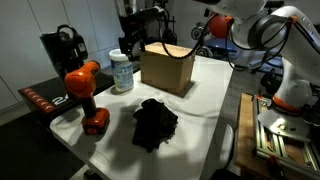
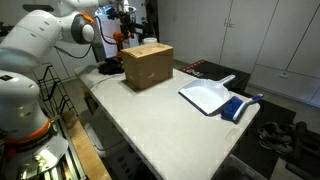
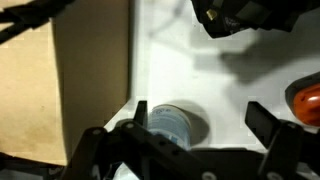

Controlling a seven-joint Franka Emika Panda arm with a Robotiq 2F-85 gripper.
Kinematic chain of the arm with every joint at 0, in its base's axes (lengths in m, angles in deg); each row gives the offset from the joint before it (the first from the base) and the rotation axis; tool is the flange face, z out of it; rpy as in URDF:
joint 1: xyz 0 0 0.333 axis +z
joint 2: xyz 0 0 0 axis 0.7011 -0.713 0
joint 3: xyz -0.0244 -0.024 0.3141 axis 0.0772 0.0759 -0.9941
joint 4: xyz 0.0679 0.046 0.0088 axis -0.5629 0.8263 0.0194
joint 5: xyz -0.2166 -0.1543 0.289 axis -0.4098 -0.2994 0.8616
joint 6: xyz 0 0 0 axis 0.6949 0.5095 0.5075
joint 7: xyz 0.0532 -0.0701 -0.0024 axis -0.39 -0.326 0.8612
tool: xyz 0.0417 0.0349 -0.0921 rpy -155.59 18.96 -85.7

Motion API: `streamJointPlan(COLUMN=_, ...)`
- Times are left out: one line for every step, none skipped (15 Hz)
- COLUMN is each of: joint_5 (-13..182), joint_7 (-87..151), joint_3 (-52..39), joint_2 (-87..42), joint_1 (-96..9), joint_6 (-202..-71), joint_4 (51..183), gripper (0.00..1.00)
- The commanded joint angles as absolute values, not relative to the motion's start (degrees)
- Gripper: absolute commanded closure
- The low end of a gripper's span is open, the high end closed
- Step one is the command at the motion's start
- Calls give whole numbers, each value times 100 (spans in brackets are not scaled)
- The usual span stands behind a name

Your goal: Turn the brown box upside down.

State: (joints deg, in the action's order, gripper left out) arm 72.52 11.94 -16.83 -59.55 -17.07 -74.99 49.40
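The brown box (image 1: 167,66) is a plain cardboard box standing on the white table in both exterior views (image 2: 148,66). In the wrist view its side (image 3: 90,70) fills the left. My gripper (image 1: 137,52) hovers beside the box. In the wrist view the gripper (image 3: 205,125) is open and empty. Its fingers show on either side of a white canister (image 3: 170,125), which sits at the box's corner.
An orange drill (image 1: 84,88), the white canister (image 1: 122,72) and a black cloth (image 1: 155,123) lie on the table (image 1: 205,105) by the box. A blue and white dustpan (image 2: 213,97) lies on the other side. Black equipment (image 1: 62,45) stands behind.
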Motion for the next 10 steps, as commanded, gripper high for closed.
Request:
streamJointPlan(joint_5=7644, joint_7=1110, joint_3=-1357, joint_2=-5694, joint_1=-1737, joint_6=-7429, joint_4=4854, gripper=0)
streamJointPlan(joint_5=7694, joint_7=1176, joint_3=-1320, joint_2=-5621, joint_1=-1766, joint_6=-7401, joint_4=4852, gripper=0)
streamJointPlan(joint_5=7771, joint_7=1250, joint_3=-1317, joint_2=-5549, joint_1=-1808, joint_6=-7405, joint_4=4855, gripper=0)
streamJointPlan(joint_5=7770, joint_7=1293, joint_3=-1263, joint_2=-5471, joint_1=-1825, joint_6=-7403, joint_4=4861, gripper=0)
streamJointPlan(joint_5=7758, joint_7=1337, joint_3=-1219, joint_2=-5398, joint_1=-1839, joint_6=-7420, joint_4=4857, gripper=0)
streamJointPlan(joint_5=7651, joint_7=1397, joint_3=-1119, joint_2=-5343, joint_1=-1836, joint_6=-7485, joint_4=4846, gripper=0)
streamJointPlan(joint_5=7381, joint_7=1570, joint_3=-918, joint_2=-5249, joint_1=-1757, joint_6=-7431, joint_4=4877, gripper=0)
streamJointPlan(joint_5=7271, joint_7=1631, joint_3=-811, joint_2=-5204, joint_1=-1751, joint_6=-7471, joint_4=4863, gripper=0)
streamJointPlan(joint_5=7300, joint_7=1765, joint_3=-793, joint_2=-5123, joint_1=-1787, joint_6=-7402, joint_4=4870, gripper=0)
streamJointPlan(joint_5=7344, joint_7=1875, joint_3=-785, joint_2=-5054, joint_1=-1830, joint_6=-7334, joint_4=4885, gripper=0)
